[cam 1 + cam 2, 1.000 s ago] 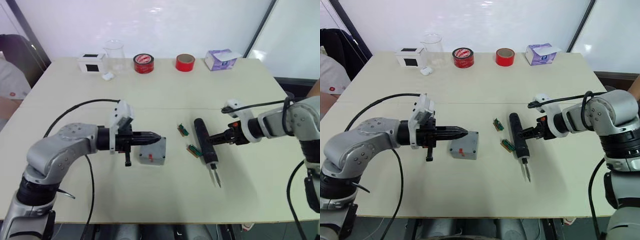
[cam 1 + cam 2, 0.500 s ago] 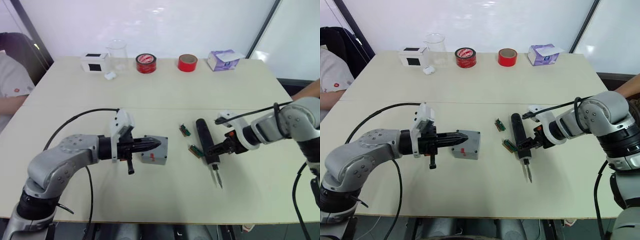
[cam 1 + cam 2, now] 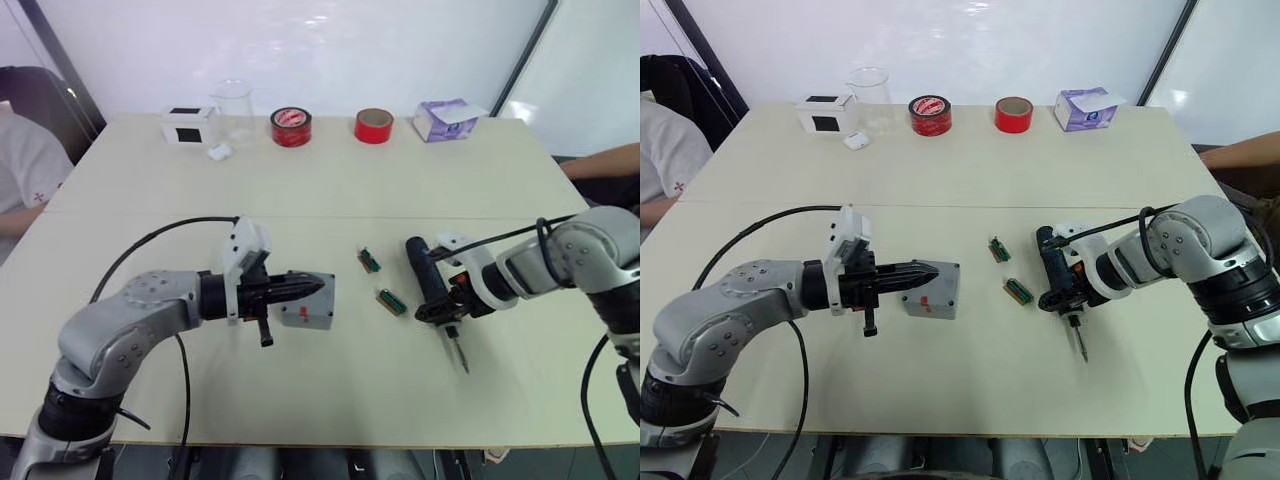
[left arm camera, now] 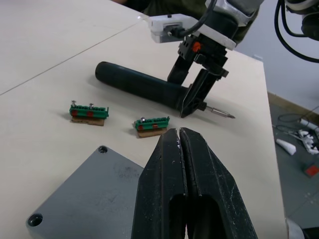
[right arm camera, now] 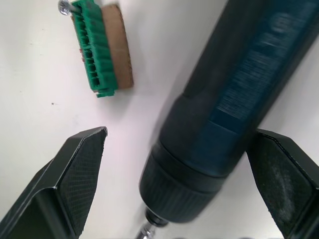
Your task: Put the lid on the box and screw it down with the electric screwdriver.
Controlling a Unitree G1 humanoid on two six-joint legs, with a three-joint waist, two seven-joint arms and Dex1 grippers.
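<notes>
No legible txt, labels or nos. on anything here.

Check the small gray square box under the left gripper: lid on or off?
On. The gray square lid covers the box flush, screw holes at its corners. Left gripper is shut above it.

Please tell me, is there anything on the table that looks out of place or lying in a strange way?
Nothing looks damaged or spilled. The electric screwdriver lies flat on the table between the open fingers of the right gripper. The left gripper, shut, is over the lid.
</notes>
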